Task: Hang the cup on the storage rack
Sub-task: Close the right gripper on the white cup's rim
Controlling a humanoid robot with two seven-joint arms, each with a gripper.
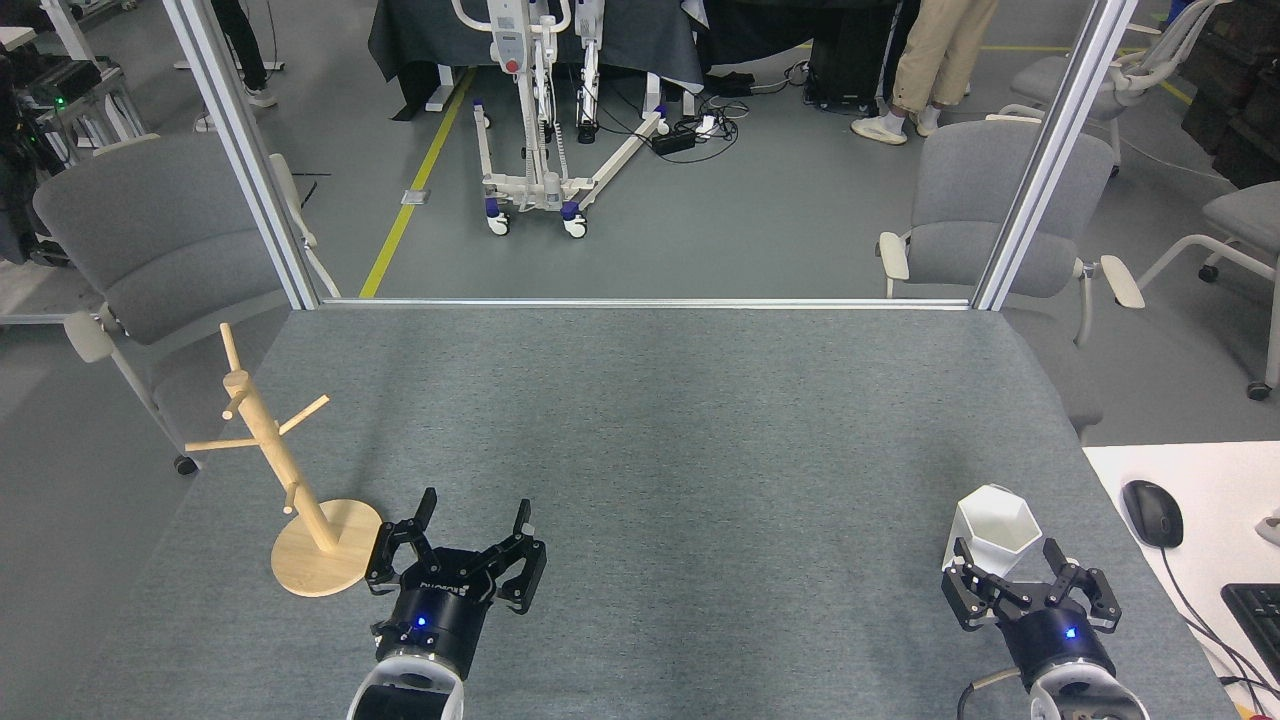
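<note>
The white faceted cup stands upright near the table's right front corner. My right gripper is open directly in front of it, with one finger on each side of its lower part, which the gripper hides. The wooden storage rack stands at the front left on its round disc base, and nothing hangs on its pegs. Just right of that base my left gripper hovers open and holds nothing.
The grey felt table stretches ahead to a metal frame rail at its far edge. A white desk with a black mouse and a keyboard adjoins at the right. Grey chairs stand beyond the table's left and right sides.
</note>
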